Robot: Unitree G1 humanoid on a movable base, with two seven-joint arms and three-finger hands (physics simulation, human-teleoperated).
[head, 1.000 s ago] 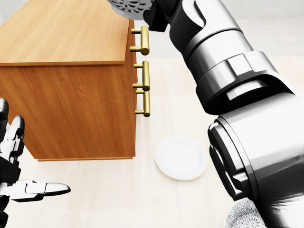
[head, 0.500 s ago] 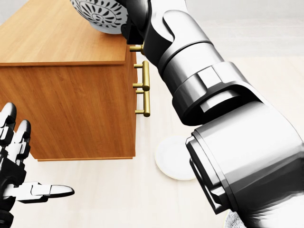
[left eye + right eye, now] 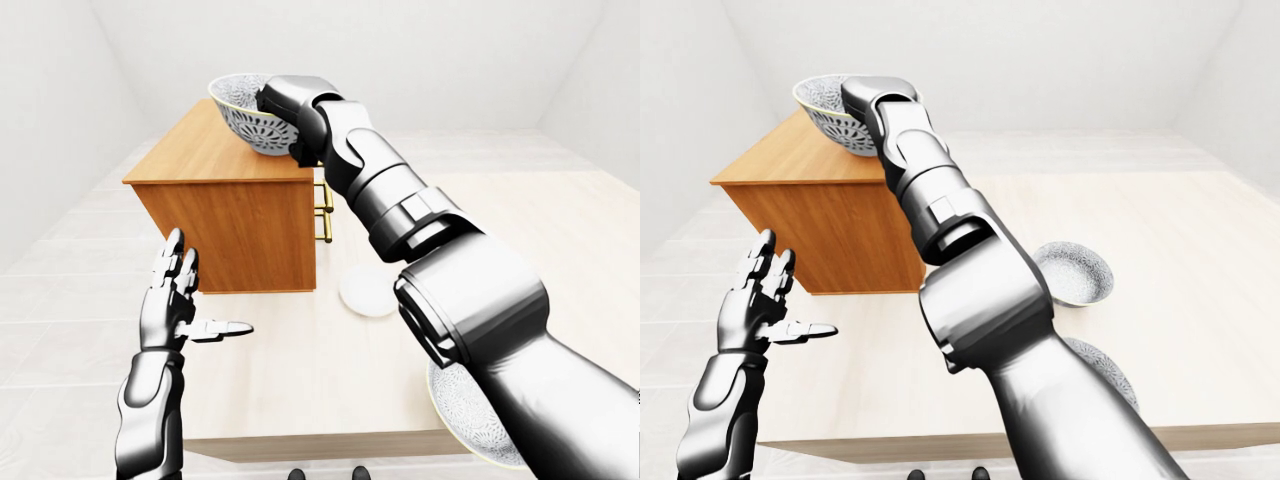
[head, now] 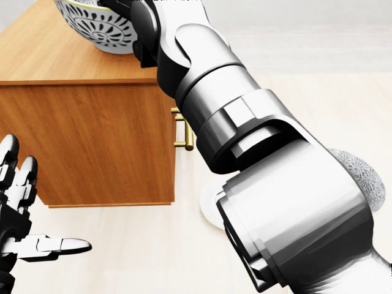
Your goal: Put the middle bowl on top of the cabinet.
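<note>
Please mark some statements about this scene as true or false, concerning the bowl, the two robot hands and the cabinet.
1. The right robot hand holds a patterned bowl above the cabinet top. True.
2. The left robot hand is closed around a plate. False: it is open and holds nothing.
3. A white plate lies on the table beside the cabinet. True.
4. The cabinet handles are black. False: they are gold-coloured.

The bowl (image 3: 242,125) is white with grey floral patterning, the cabinet (image 3: 235,230) orange-brown
</note>
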